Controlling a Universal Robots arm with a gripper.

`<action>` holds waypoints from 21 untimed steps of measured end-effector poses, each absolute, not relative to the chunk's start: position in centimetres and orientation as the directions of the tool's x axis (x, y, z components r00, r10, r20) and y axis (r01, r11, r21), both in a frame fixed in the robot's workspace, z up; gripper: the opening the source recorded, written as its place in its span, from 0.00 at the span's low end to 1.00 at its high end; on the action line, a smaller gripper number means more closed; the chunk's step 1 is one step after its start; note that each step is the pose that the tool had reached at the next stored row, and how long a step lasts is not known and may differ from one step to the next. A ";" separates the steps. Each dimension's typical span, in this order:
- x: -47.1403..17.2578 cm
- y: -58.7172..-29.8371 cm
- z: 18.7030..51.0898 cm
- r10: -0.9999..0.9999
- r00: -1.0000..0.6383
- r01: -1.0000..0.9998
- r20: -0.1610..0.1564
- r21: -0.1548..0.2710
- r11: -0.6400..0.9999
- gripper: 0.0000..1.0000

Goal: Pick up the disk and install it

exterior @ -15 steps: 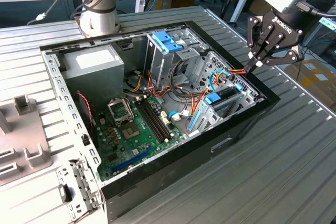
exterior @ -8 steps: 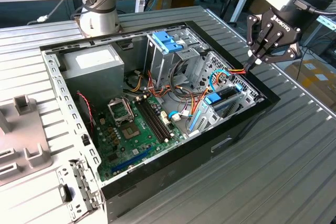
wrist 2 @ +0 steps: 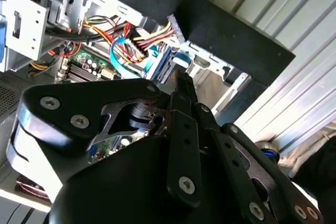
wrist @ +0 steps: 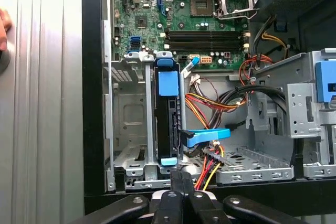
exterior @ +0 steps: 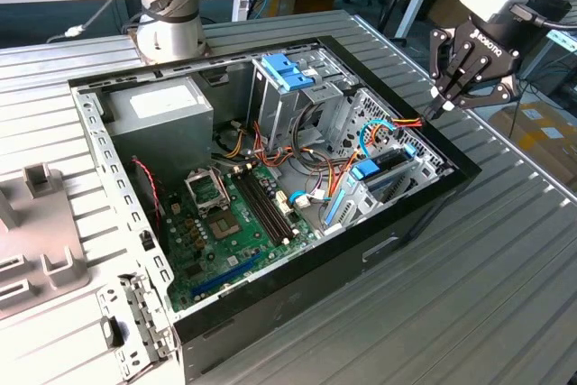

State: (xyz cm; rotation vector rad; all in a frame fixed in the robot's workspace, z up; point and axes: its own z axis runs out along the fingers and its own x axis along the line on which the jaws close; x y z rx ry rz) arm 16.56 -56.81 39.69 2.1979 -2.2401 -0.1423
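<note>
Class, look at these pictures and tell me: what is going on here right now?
One robot arm is working over an open computer case lying on a ribbed metal table. Its gripper is shut and empty, poised at the case's edge beside the drive bay. The disk, with blue rails, stands on edge in a slot of that bay, close in front of the fingertips in the first wrist view.

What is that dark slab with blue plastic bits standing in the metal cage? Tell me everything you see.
That is the disk: a thin dark slab edged with blue plastic rails, standing on edge in a slot of the grey metal cage. Coloured cables lie beside it. The shut gripper hovers near, not holding it.
</note>
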 end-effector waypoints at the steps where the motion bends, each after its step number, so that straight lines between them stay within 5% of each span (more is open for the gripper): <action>1: 16.7 -56.7 39.6 -0.998 -0.020 -0.998 -0.063 0.066 0.016 0.11; 12: 17.5 -55.6 39.1 -0.998 -0.016 -0.998 -0.063 0.068 0.012 0.11; 19: 17.5 -55.6 39.1 -0.995 -0.015 -0.999 -0.097 0.041 0.011 0.11; 21: 17.5 -55.6 39.1 -0.995 -0.012 -1.000 -0.097 0.003 0.011 0.11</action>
